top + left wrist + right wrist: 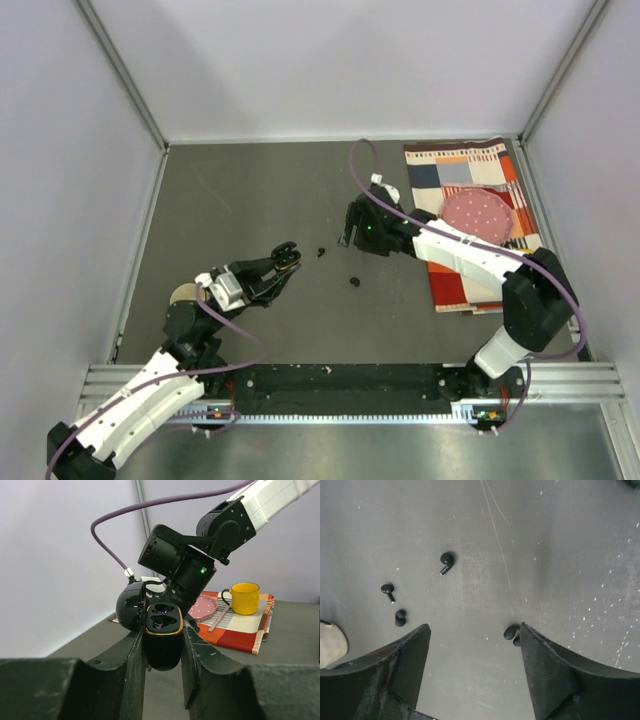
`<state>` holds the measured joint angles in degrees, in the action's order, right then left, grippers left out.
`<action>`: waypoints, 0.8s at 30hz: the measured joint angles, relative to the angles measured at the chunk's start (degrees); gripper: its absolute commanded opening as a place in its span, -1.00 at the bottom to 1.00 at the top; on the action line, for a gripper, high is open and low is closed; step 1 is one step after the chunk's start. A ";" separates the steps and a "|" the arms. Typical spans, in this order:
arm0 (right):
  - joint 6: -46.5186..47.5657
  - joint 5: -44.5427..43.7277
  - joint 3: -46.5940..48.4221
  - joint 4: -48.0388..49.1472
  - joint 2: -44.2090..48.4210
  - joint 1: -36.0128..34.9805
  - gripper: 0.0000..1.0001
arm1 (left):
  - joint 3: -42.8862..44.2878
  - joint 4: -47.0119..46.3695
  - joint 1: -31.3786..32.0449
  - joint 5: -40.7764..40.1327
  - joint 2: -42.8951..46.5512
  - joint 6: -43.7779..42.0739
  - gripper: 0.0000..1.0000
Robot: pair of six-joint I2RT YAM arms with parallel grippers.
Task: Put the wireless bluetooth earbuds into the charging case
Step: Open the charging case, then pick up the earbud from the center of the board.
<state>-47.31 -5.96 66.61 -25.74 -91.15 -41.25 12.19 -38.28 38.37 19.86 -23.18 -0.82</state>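
From above, the ribbed metal rail (340, 385) carrying both arm bases runs along the near edge of the grey matte worktop (240, 200). The left claw (288, 256) is clenched on a glossy black oval charging case (291, 262), held off the worktop and pointing right. Tiny black rounded earbuds (354, 281) lie on the worktop between the two arms, with the right claw (350, 225) above them. A chequered woven cloth (470, 285) with a pink dotted plate (478, 215) lies well to the right.

In the left wrist view, the two dark fingers (130, 670) pinch the charging case (162, 655) by its sides. Its long axis stands upright and its gold-rimmed mouth, with two hollows, is tipped towards the lens. The domed lid (131, 611) hangs open to the left. The right arm (185, 570) blocks the space just behind. Further off, a yellow mug (245, 597) and a spoon (219, 621) rest on the cloth.

In the right wrist view, the right claw (474, 630) is released, its jaws wide with bare worktop between. Three earbuds (446, 561) lie apart at upper left, with short stems that point down-left, down-right and roughly down. A fourth earbud (510, 631) sits against the inner edge of the right finger (560, 670), partly hidden.
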 measured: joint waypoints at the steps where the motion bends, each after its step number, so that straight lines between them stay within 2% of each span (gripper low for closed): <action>1: -0.59 -1.18 0.24 -0.22 0.00 -0.42 0.97 | 0.00 0.31 0.00 -0.15 0.22 0.00 -1.00; 7: -4.17 -3.54 1.22 1.29 0.70 -0.37 0.97 | 0.00 0.39 0.00 -1.44 2.19 -0.44 -1.00; 8: -5.03 -2.67 0.72 2.67 0.96 0.15 0.87 | 0.02 0.42 0.00 -1.57 2.34 -0.57 -1.00; 11: -8.09 2.27 -1.57 7.32 1.03 1.97 0.72 | 0.02 0.44 0.00 -1.90 2.45 -0.81 -1.00; 16: -13.57 3.76 -0.66 7.41 -2.64 2.75 0.34 | 0.02 0.63 0.00 -2.60 2.49 -0.83 -1.00; 21: -19.28 -0.07 5.33 4.07 -9.07 0.42 0.30 | 0.02 2.05 0.00 -3.32 4.22 -1.18 -1.00; 24: -20.52 -3.43 11.74 0.94 -13.00 -1.70 0.19 | 0.02 3.43 0.00 -3.91 5.51 -2.08 -1.00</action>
<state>-67.83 -9.39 78.35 -24.80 -104.16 -42.96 12.21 -34.85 38.37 15.94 -17.67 -2.90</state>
